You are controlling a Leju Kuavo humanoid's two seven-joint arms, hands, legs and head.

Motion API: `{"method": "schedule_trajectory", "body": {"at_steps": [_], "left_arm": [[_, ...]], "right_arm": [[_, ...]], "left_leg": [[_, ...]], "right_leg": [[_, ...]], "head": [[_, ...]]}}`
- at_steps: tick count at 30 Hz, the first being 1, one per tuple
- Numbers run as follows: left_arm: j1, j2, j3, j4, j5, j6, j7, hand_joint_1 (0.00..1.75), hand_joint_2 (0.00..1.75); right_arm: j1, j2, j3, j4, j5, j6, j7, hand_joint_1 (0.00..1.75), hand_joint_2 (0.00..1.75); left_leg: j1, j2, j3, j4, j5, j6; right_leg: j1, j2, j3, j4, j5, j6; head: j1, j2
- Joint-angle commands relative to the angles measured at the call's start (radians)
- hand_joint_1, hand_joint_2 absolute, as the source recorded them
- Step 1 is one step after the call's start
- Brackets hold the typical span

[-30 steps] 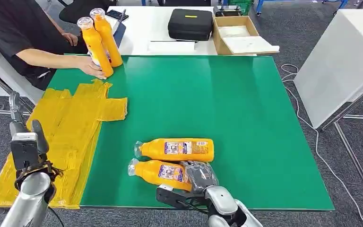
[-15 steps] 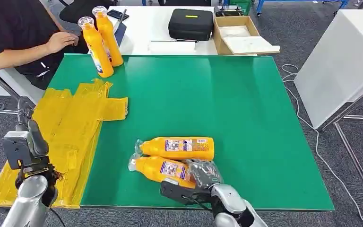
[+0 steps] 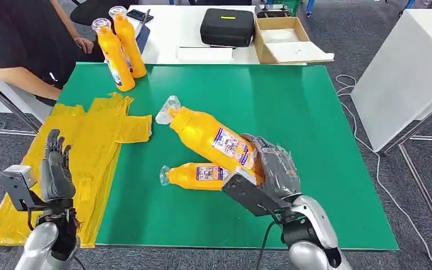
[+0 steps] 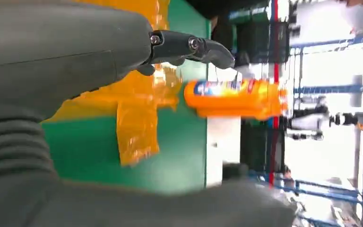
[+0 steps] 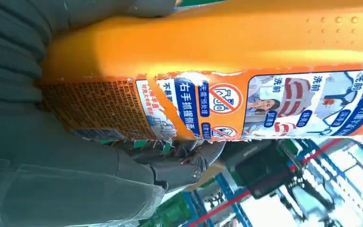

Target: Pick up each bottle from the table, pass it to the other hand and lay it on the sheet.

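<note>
Grip by the right hand [image 3: 273, 169] wrapped the base of a stiff, glossy orange plastic bottle [image 3: 211, 138], aloft at table centre, neck toward ten o'clock; probably slippery, so the open-fingered left hand [image 3: 55, 171] should take mid-body.

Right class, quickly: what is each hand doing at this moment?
Left hand: open, fingers raised, holding nothing.
Right hand: holding an orange bottle, lifted off the table.
</note>
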Motion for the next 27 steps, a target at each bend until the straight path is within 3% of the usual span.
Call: {"method": "schedule_trajectory", "body": {"at_steps": [1, 4, 10, 19, 27], "left_arm": [[-0.015, -0.012, -0.132, -0.019, 0.130, -0.067, 0.014, 0.00, 1.75], [-0.015, -0.002, -0.193, -0.057, 0.218, -0.108, 0.019, 0.00, 1.75], [0.003, -0.048, -0.273, -0.170, 0.325, -0.127, 0.068, 0.00, 1.75], [-0.015, -0.073, -0.351, -0.211, 0.339, -0.134, 0.099, 0.00, 1.75], [-0.010, -0.092, -0.345, -0.209, 0.375, -0.148, 0.143, 0.00, 1.75]], "right_arm": [[-0.099, 0.053, -0.006, 0.132, -0.033, -0.030, 0.010, 1.75, 1.75], [-0.140, 0.112, 0.028, 0.238, -0.002, -0.024, 0.039, 1.75, 1.75], [-0.194, 0.225, 0.142, 0.389, 0.076, 0.017, 0.066, 1.75, 1.75], [-0.219, 0.254, 0.214, 0.436, 0.182, 0.042, 0.098, 1.75, 1.75], [-0.198, 0.260, 0.223, 0.416, 0.244, 0.050, 0.091, 1.75, 1.75]], "left_leg": [[0.000, 0.000, 0.002, 0.000, 0.000, -0.002], [0.001, 0.001, 0.002, 0.000, 0.000, -0.002], [0.001, 0.002, 0.002, 0.000, 0.000, -0.002], [0.001, 0.000, 0.001, 0.000, 0.000, -0.002], [0.000, -0.001, 0.001, 0.000, 0.000, -0.002]], "right_leg": [[0.000, 0.000, 0.002, 0.000, 0.000, 0.000], [0.001, 0.000, 0.002, 0.000, 0.000, -0.001], [0.001, 0.002, 0.002, 0.000, 0.000, -0.001], [0.000, 0.000, 0.001, 0.001, -0.001, 0.000], [0.000, -0.002, 0.001, 0.000, -0.001, 0.000]], "head": [[0.000, 0.000], [0.000, 0.000], [0.000, 0.000], [0.000, 0.000], [0.000, 0.000]]}}
